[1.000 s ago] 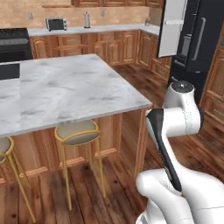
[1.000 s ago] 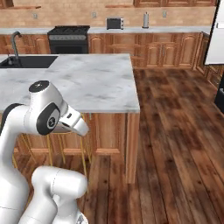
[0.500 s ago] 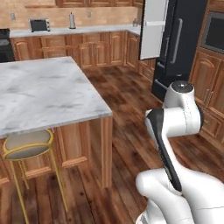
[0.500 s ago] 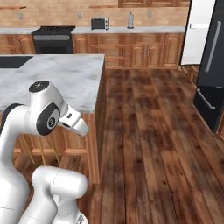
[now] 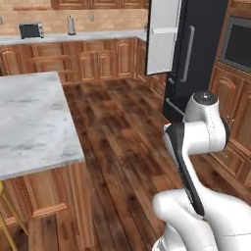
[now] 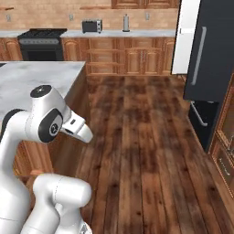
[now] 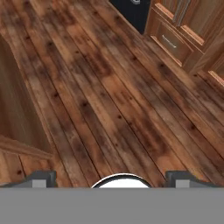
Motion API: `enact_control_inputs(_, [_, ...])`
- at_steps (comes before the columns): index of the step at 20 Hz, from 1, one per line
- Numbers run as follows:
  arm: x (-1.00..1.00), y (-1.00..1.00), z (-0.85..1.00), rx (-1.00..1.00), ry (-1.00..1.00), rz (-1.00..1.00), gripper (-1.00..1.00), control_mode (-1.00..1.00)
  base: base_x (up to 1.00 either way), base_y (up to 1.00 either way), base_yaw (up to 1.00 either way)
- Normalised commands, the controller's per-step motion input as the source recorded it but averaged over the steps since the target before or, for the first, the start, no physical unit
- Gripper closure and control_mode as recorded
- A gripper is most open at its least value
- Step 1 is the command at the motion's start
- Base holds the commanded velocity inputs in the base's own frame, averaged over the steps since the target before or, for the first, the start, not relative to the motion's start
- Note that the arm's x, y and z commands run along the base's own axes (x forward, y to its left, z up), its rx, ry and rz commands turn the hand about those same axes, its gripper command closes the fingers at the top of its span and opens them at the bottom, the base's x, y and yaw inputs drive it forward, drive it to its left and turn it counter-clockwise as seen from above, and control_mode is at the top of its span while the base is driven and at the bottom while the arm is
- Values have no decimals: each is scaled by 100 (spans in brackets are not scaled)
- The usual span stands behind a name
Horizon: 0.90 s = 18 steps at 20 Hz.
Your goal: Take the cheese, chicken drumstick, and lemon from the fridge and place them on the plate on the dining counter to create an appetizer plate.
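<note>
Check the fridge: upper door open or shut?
Open. On the fridge, one upper door swings out, its pale inner face visible in both base views. The dark door beside it looks open too.

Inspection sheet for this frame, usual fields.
Surface: dining counter, marble top, nothing seen on the visible part.
Job's things: fridge ahead, light door panel swung open; cheese, drumstick, lemon, plate: nothing seen.
Clutter: toaster and a canister on the wall counter.
Grippers: gripper open, holding nothing, aimed at the wood floor.
Cables: nothing seen.
Surroundings: wooden cabinets, black range, a yellow stool edge under the island.
</note>
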Motion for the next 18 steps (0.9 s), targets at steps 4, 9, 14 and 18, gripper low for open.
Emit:
enact_control_inputs(4, [0, 0, 0, 0, 0, 0, -100, 100, 100, -87, 9])
enact_control_inputs(9, [0, 0, 0, 0, 0, 0, -100, 100, 100, -53, 4])
enact_control_inputs(14, [0, 0, 0, 0, 0, 0, -100, 100, 100, -9, 1])
enact_control_inputs(18, [0, 0, 0, 0, 0, 0, -100, 100, 100, 0, 0])
